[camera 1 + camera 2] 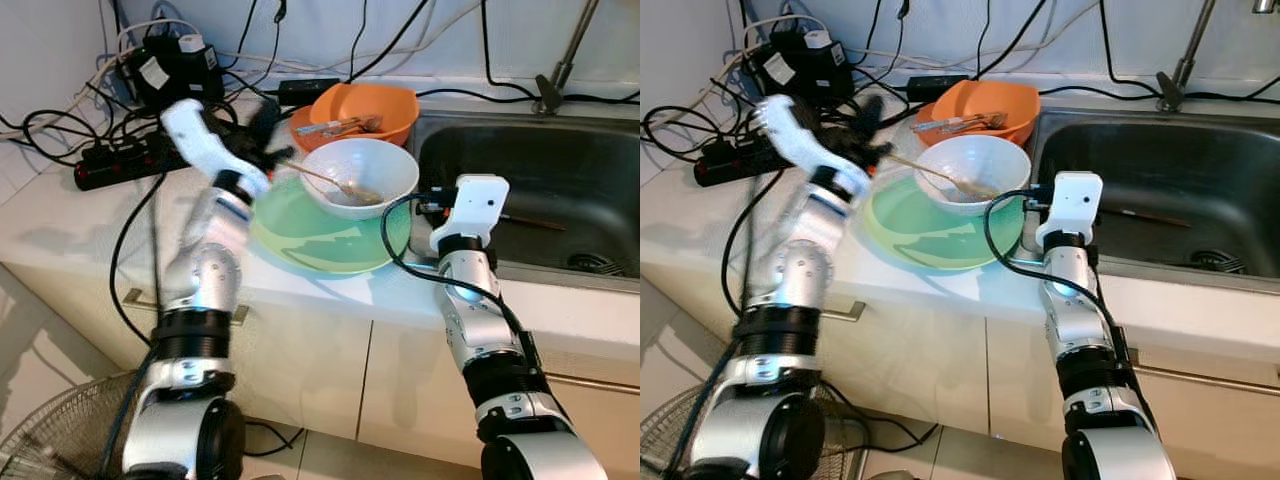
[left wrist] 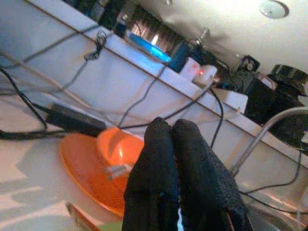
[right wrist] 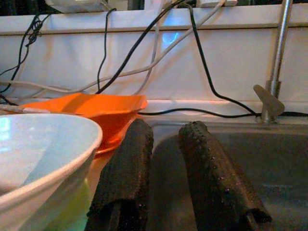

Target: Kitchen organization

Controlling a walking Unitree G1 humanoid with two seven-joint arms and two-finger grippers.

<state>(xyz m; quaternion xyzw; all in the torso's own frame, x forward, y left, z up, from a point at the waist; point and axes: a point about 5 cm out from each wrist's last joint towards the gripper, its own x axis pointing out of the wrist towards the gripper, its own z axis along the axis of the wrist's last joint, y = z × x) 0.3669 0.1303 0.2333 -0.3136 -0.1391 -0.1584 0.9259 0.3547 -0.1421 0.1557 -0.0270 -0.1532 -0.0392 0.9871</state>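
My left gripper hung over the counter left of the white bowl, its two black fingers pressed together with nothing between them, pointing toward the orange bowl. My right gripper rested at the near left edge of the sink, its fingers a narrow gap apart and empty, just beside the white bowl's rim.

The white bowl sat on a pale green plate at the centre of the frame, with a thin stick-like utensil leaning in it. Behind it, in the upper middle, the orange bowl held some cutlery. A tangle of black cables and a power strip filled the upper left of the counter, with a black adapter bearing a white label too small to read. No other writing or brand could be made out. The tap stood at the upper right.
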